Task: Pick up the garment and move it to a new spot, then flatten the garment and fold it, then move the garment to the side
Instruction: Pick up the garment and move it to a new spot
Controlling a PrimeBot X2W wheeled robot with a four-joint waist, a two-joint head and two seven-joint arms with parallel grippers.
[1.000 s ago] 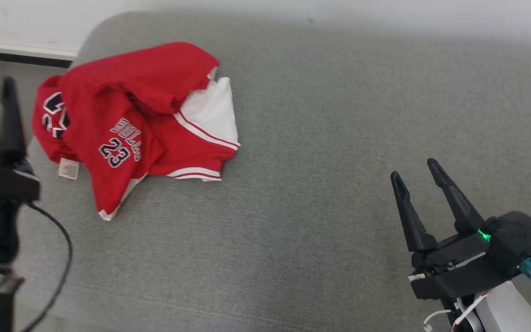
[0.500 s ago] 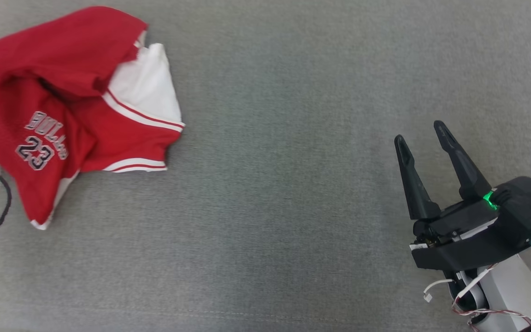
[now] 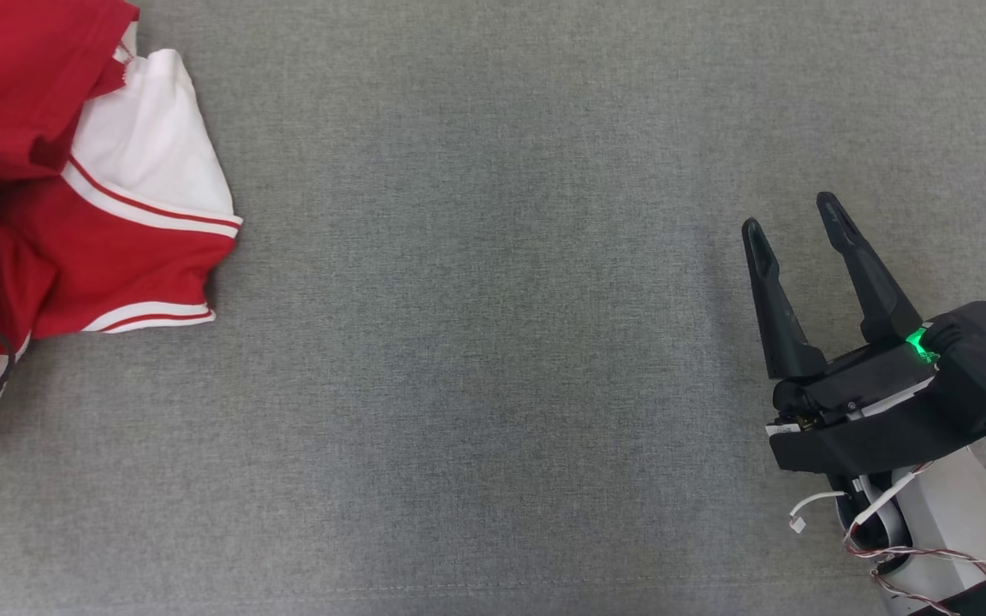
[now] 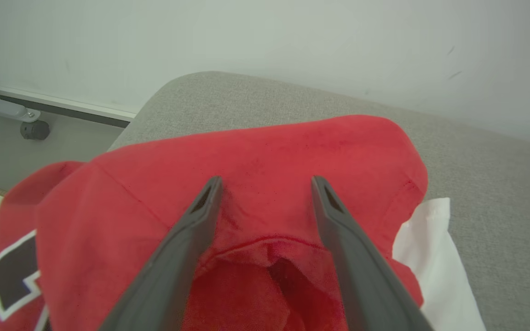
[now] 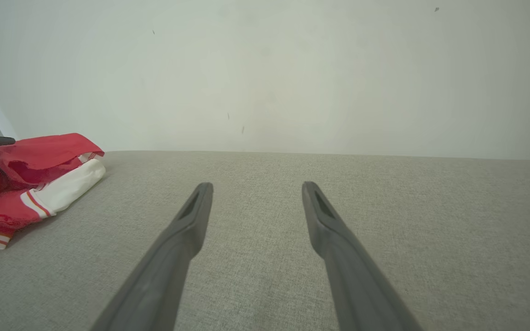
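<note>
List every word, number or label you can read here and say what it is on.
"LLS": end of a word on the red jersey, cut off at the head view's left edge.
Number beneath it: mostly out of frame, unreadable.
Big dark white-edged figure on the jersey in the left wrist view: partial, unreadable.
Nothing else written.

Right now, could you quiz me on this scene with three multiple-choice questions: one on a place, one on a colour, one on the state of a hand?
1. In the head view, where does the jersey lie?
A) far left B) centre C) far right
2. What is its main colour?
A) blue B) red C) green
3. The right hand is:
A) open above the grey cushion B) shut on the jersey C) shut, empty

Answers: A, it sits at the picture's left edge; B, red cloth with white trim; A, its fingers stand apart with nothing between them.
</note>
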